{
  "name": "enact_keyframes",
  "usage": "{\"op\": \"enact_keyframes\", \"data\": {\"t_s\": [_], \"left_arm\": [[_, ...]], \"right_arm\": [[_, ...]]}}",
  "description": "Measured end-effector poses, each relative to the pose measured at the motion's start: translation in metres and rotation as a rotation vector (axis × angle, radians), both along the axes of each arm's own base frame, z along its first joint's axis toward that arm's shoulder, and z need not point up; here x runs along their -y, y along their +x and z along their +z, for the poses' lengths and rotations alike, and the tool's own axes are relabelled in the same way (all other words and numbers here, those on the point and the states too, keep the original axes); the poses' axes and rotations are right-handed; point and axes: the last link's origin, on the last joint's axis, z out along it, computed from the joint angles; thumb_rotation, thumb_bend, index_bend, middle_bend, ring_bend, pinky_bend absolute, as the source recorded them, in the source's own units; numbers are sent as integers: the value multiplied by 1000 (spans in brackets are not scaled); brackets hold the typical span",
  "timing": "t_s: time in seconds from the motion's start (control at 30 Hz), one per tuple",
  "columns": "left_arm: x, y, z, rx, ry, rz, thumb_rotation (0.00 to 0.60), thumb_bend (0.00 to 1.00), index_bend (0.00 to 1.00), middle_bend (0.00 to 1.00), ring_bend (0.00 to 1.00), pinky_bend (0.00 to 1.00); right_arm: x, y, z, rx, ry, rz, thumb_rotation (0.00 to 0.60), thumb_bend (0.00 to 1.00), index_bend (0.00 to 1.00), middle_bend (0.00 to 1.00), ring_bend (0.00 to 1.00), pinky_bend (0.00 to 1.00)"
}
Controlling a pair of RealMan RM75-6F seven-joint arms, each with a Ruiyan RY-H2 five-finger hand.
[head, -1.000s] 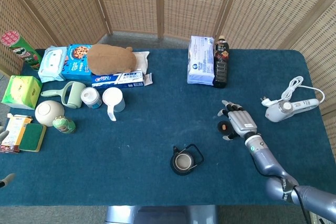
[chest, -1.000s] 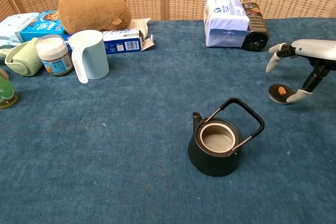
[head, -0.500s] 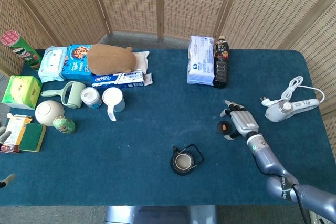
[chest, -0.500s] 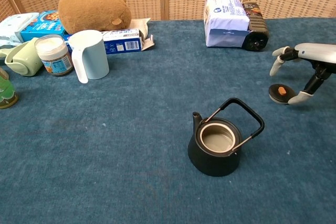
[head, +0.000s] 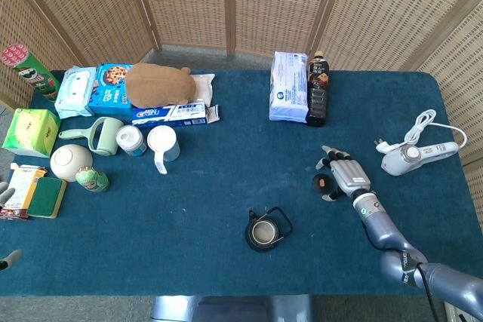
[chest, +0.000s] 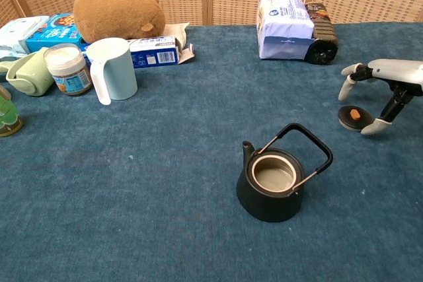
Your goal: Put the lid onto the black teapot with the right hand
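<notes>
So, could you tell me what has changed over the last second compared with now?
Very little. The right hand has drifted slightly towards the right edge of the chest view, fingers spread around the lid without lifting it. The lid sits on the cloth in the same place. The black teapot is unmoved and open, handle raised. Nothing was taken hold of or let go. The left hand is just in view at the left edge of the head view.

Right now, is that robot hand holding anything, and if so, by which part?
Nothing is held. The right hand hovers with fingers spread over the lid, which lies flat on the table, apart from the open black teapot.
</notes>
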Motion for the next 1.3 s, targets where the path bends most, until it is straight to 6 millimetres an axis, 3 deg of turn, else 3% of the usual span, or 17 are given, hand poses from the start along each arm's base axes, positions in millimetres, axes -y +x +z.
{"op": "enact_keyframes", "data": {"t_s": [1.3], "left_arm": [[3, 1, 1, 14, 7, -3, 600, 97, 0, 0, 0, 62]], "right_arm": [[2, -2, -5, 7, -21, 0, 600, 222, 408, 38, 5, 1]]}}
